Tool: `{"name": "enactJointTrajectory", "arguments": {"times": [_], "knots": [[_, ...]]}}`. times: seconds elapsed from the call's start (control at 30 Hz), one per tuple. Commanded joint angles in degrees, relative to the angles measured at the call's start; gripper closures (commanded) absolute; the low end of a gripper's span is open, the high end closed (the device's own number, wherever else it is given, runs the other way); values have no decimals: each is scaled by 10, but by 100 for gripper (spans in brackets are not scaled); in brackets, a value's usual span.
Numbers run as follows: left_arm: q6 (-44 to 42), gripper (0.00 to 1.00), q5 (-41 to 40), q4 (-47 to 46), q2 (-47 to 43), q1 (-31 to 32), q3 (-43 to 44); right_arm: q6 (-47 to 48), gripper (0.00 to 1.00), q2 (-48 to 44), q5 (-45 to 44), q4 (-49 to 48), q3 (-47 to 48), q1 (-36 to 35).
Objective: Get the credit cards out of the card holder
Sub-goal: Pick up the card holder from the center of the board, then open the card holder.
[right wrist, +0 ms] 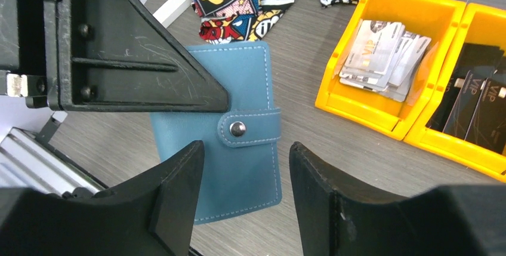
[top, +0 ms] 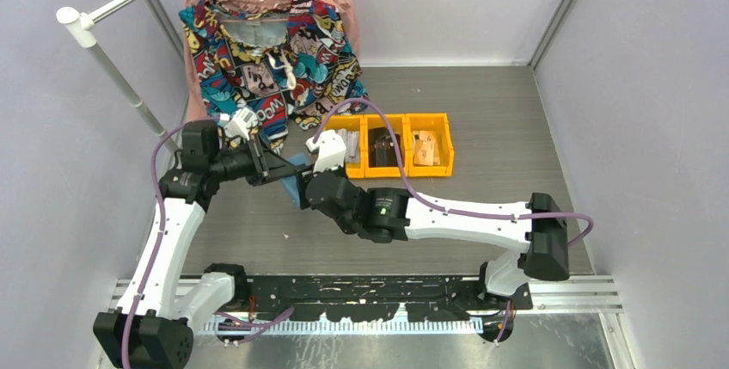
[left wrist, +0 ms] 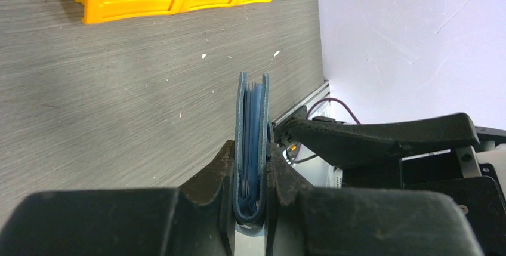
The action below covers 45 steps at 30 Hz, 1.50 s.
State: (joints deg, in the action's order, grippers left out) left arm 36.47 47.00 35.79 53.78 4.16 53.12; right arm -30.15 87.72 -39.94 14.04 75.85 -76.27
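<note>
The teal-blue card holder (right wrist: 238,104) is closed, its snap tab (right wrist: 249,128) fastened. My left gripper (left wrist: 251,148) is shut on its spine end and holds it edge-up above the table; only blue sleeves show between the covers, and any cards inside are hidden. In the top view the holder (top: 295,165) is between both grippers. My right gripper (right wrist: 246,145) is open, its fingertips on either side of the holder's free lower edge, not touching it. Several pale grey credit cards (right wrist: 382,53) lie stacked in an orange bin (right wrist: 358,110).
Three orange bins (top: 384,147) stand in a row behind the grippers; the middle one holds dark cards (right wrist: 477,101). A patterned shirt (top: 266,42) hangs on a rack (top: 112,68) at the back left. Grey walls enclose the table.
</note>
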Motion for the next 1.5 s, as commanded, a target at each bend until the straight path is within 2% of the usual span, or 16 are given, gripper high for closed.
{"name": "enactJointTrajectory", "arguments": {"times": [0.0, 0.13, 0.47, 0.6, 0.83, 1.07, 1.33, 1.4, 1.43, 1.47], "knots": [[31, 100, 20, -1, -9, 2, 28, 52, 43, 20, -40, -2, 46, -1], [41, 100, 20, 13, -8, 2, 38, 83, 54, 49, -66, 9, 64, -6], [60, 100, 20, 18, -10, 2, 50, 123, 64, 89, -132, 20, 63, -33], [66, 100, 21, 21, -10, 2, 56, 137, 80, 99, -169, 17, 55, -36], [70, 100, 31, 30, -13, 2, 62, 194, 99, 95, -261, -40, 31, -36], [74, 100, 41, 32, -15, 1, 66, 213, 99, 57, -267, -65, 2, -18], [77, 100, 61, 27, -17, 1, 70, 160, 99, -13, -216, -44, -39, 16], [77, 100, 74, 20, -16, 1, 69, 140, 99, -32, -164, -29, -43, 26], [77, 100, 81, 12, -16, 1, 69, 123, 91, -48, -129, -18, -43, 33], [77, 100, 88, 4, -17, 1, 67, 100, 72, -62, -85, -10, -44, 41]]}}
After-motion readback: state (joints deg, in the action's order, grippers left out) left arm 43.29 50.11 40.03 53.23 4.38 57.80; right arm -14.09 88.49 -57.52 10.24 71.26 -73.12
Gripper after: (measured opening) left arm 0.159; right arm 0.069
